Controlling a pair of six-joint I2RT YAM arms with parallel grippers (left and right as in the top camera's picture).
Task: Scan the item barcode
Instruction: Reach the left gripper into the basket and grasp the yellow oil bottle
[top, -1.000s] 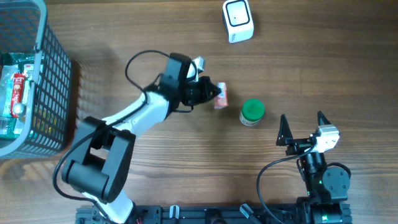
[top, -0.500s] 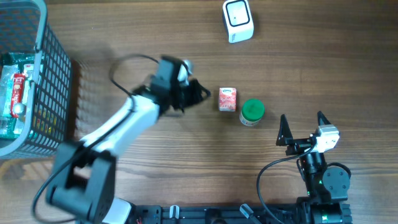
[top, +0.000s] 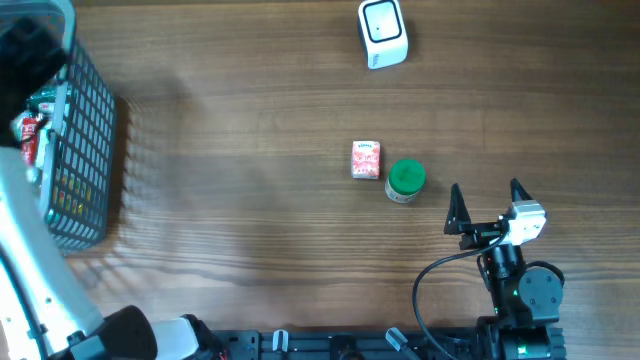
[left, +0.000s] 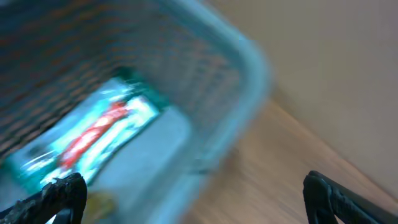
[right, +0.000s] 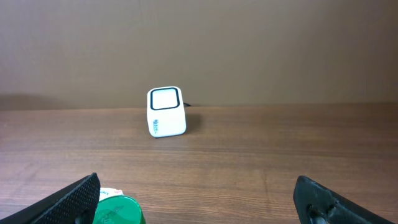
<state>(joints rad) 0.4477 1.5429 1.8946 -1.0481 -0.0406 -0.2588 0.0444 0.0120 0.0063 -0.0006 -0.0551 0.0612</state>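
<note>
step: likely fetching item | left gripper (left: 196, 200) jaws apart over basket (top: 92, 140) | right gripper (top: 487, 190) jaws apart, idle | next: descend onto packet (left: 93, 138), clamp, carry to scanner (top: 382, 33)

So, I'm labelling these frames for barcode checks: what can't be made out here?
Left wrist view: basket and the packet inside, blurred; no print readable.
Overhead: pink carton, too small to show any barcode.
Right wrist view: green-lidded jar, cut off by the bottom edge.

Wood table (top: 250, 210), white scanner (top: 383, 34) far edge, pink carton (top: 366, 160) beside green-lid jar (top: 405, 180) ctr, basket (top: 92, 130) L
</note>
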